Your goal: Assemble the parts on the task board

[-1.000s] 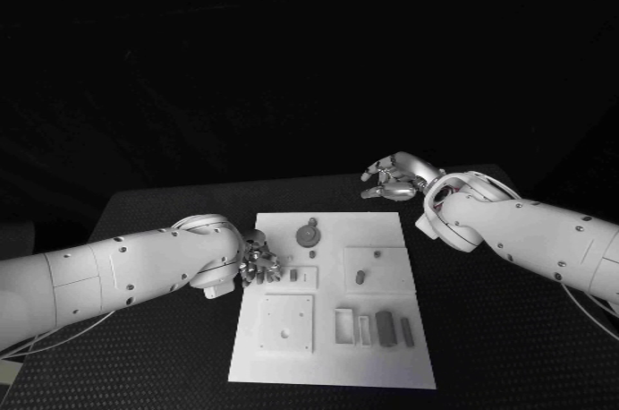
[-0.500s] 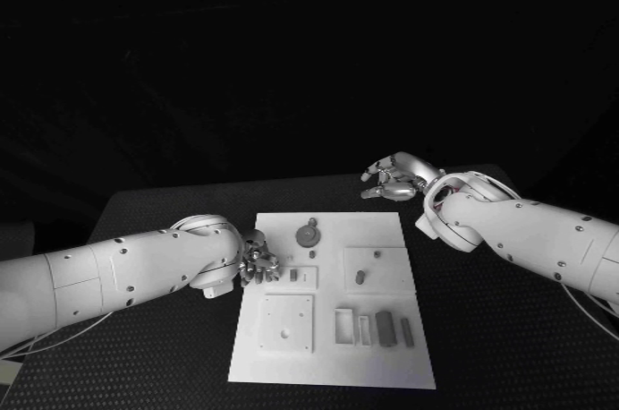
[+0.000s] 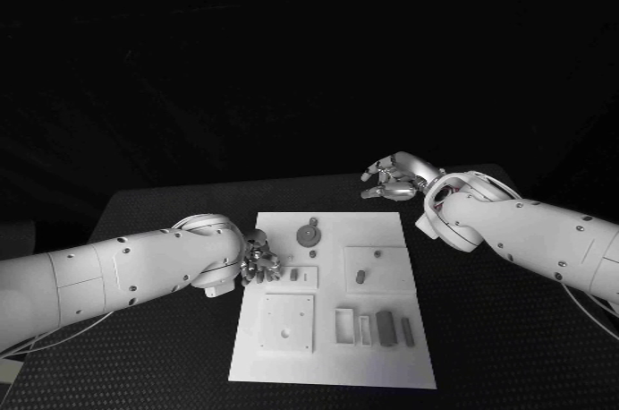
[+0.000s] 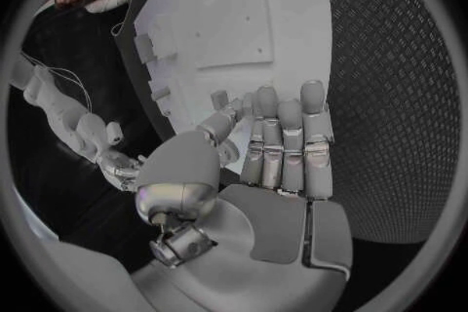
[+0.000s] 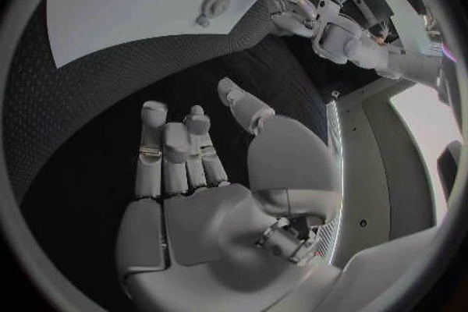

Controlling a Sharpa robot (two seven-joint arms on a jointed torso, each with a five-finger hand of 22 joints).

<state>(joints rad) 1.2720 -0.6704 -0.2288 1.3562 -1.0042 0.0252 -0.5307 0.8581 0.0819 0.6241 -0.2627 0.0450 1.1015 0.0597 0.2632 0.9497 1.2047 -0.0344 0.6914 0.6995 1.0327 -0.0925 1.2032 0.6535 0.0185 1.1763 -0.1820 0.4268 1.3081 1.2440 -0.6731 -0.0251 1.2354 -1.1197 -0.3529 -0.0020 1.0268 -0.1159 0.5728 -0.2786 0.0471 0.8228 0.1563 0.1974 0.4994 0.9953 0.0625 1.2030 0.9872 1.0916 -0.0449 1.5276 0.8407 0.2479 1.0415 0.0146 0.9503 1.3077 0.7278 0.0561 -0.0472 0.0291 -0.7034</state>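
Observation:
The white task board (image 3: 333, 356) lies in the middle of the black table. My left hand (image 3: 259, 263) hovers at the board's left edge with its fingers stretched out side by side (image 4: 283, 132) and a small grey part held between thumb and index finger. A small grey part (image 3: 295, 273) stands in the board just off the thumb tip, seen also as a small part (image 4: 219, 99) in the left wrist view. A round part (image 3: 309, 234) sits at the board's far end. My right hand (image 3: 394, 179) hangs over the bare table beyond the board's far right corner, its fingers (image 5: 180, 152) apart and empty.
On the board are a square plate (image 3: 286, 321) at the near left, a small peg (image 3: 360, 275) in a square recess, and several upright pieces (image 3: 385, 326) at the near right. Black table mat (image 3: 516, 338) surrounds the board on both sides.

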